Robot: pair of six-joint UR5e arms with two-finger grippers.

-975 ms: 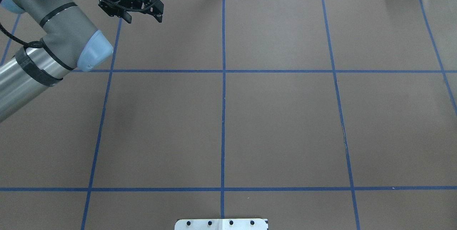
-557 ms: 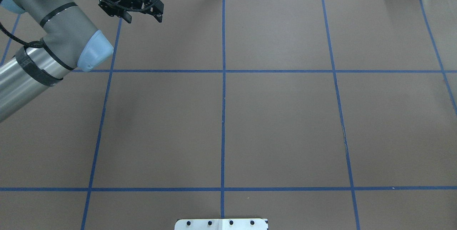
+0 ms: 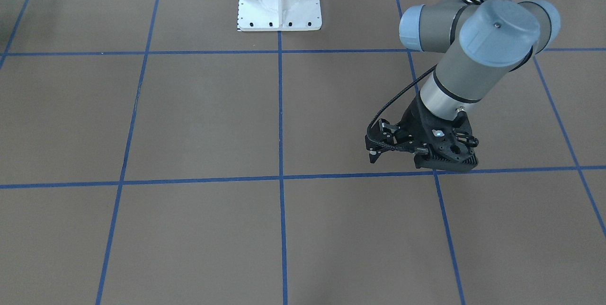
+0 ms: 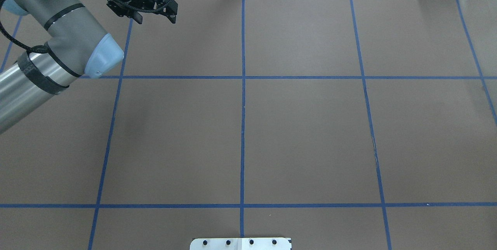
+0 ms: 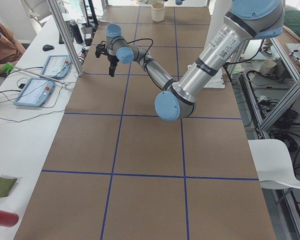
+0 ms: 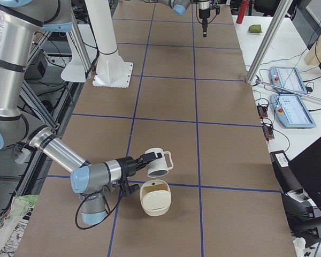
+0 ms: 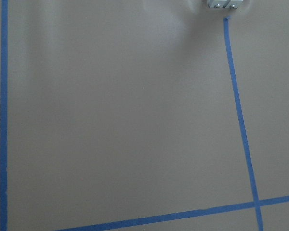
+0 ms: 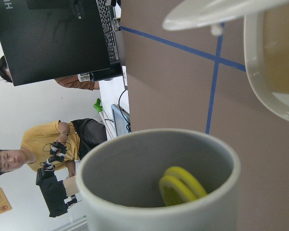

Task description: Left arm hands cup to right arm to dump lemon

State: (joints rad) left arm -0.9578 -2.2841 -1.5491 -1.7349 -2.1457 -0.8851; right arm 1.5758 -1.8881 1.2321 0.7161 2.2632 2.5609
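Note:
The white cup is tilted on its side at the tip of my right gripper, well above the table at the robot's right end. The right gripper is holding the cup. In the right wrist view the cup's grey mouth shows at the lower middle, with the yellow lemon inside. My left gripper is open and empty at the far left of the table, pointing down; it also shows in the front view.
A cream bowl sits on the table right beside the cup; its rim shows in the right wrist view. The white robot base stands at the table's near edge. Control tablets lie on the side bench.
The left gripper has not moved, still open. Nothing in the overhead view has moved.

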